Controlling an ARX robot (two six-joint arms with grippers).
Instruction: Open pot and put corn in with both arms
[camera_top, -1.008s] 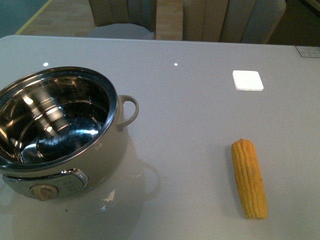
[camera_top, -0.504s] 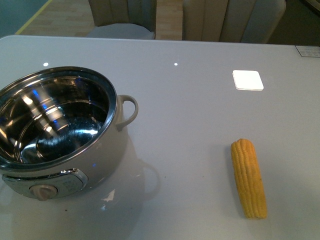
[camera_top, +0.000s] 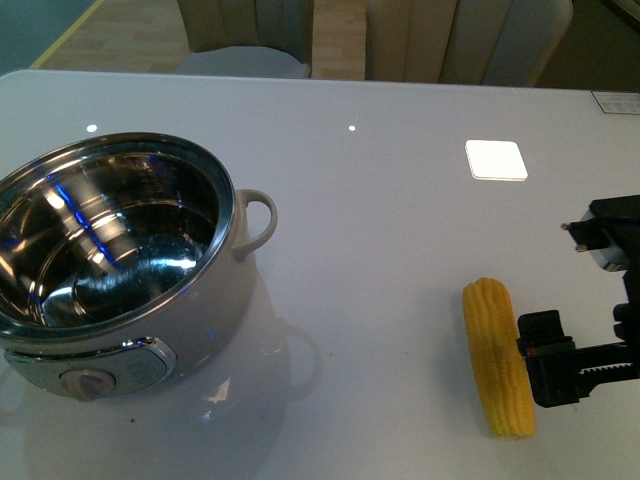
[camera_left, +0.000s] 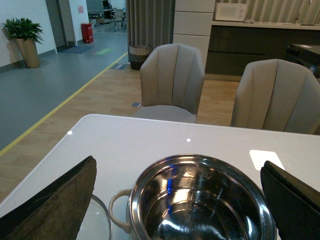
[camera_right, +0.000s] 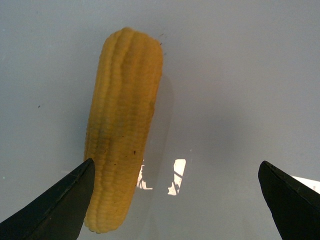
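Black metal has come into the front view from the right. The right claw (camera_top: 590, 372), absent a moment ago, now sits low just beside the corn (camera_top: 497, 357). Its nearer finger is close to the cob's right flank, though contact cannot be made out. The corn has not moved. The pot (camera_top: 215, 290) stands well apart to the left, uncovered, with its steel bowl bare. This suggests the opening is done and the pick-up is beginning. Bare surface (camera_top: 380, 250) lies between cob and pot, so the carry looks unobstructed. A white square (camera_top: 495, 160) lies further back, out of the way.

From the left wrist, the left claw (camera_left: 177, 164) is spread wide and holds nothing, with the open pot framed between its fingers. The glass lid (camera_left: 97, 222) lies on the surface just beside the pot. The surface's far edge runs behind the pot, with two chairs (camera_left: 172, 80) beyond it.

From the right wrist, the right claw is likewise wide and empty. The corn lies lengthwise between the fingers but crowds one of them, leaving much spare room on the other side. A sideways shift would probably centre it before closing; a lopsided squeeze might roll the cob away.
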